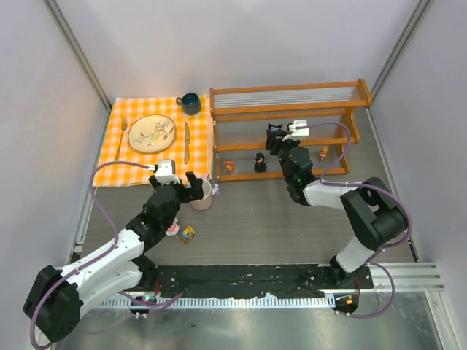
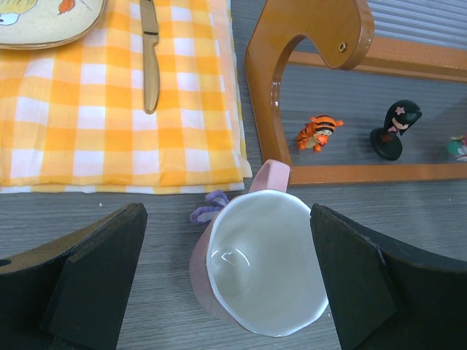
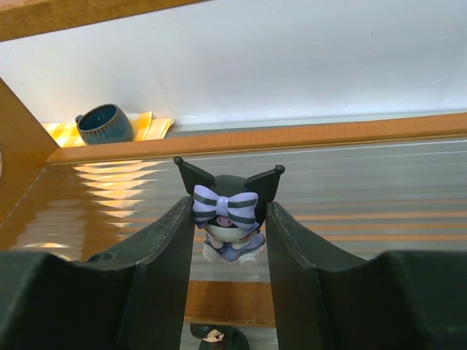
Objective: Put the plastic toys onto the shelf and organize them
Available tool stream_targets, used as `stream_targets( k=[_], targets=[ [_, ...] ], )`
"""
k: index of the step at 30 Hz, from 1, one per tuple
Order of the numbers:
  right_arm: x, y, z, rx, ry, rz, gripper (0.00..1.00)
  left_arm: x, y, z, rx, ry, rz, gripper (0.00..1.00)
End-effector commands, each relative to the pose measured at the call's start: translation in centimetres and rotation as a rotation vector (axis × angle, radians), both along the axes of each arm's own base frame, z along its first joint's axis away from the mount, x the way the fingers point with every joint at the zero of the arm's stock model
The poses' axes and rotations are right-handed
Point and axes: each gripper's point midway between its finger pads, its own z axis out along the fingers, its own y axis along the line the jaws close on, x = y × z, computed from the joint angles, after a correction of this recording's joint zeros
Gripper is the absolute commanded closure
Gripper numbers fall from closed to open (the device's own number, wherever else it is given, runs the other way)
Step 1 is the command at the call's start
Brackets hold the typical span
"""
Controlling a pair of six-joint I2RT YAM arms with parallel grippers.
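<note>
Now right end effector (image 3: 230,213) pinching black figurine (image 3: 228,195) at shelf (image 3: 306,135).

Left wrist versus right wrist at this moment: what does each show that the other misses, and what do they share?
Only the left wrist: the white-and-pink mug inside the open left gripper, a purple toy behind it, the knife, the plate and the orange tiger figurine. Only the right wrist: the black horned figurine with a striped bow, clamped in the right gripper, and the dark blue cup. Both: the wooden shelf, the checked cloth, and apparently the black-haired figurine.
</note>
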Motion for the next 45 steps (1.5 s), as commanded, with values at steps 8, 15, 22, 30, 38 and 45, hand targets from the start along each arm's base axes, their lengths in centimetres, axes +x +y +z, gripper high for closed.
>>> stream_targets(
  k=[8, 15, 22, 30, 38, 45],
  targets=[
    [0.7, 0.4, 3.0, 0.068, -0.095, 0.000, 0.99, 0.7, -0.2, 1.9, -0.037, -0.058, 0.011, 0.00],
    [0.4, 0.6, 2.4, 0.049, -0.086, 0.019, 0.83, 0.7, -0.2, 1.9, -0.038, -0.059, 0.012, 0.00],
    [0.3, 0.6, 2.4, 0.046, -0.085, 0.024, 0.63, 0.7, -0.2, 1.9, -0.035, -0.058, 0.012, 0.00],
    [0.2, 0.7, 2.2, 0.039, -0.079, 0.030, 0.50, 0.8, -0.3, 1.9, -0.036, -0.056, 0.009, 0.00],
    [-0.1, 0.3, 2.2, 0.032, -0.080, 0.020, 0.44, 0.8, -0.4, 1.7, -0.035, -0.053, 0.006, 0.00],
    [-0.3, 0.1, 2.3, 0.028, -0.079, 0.015, 0.32, 0.8, -0.3, 1.8, -0.036, -0.054, 0.010, 0.00]
  ],
)
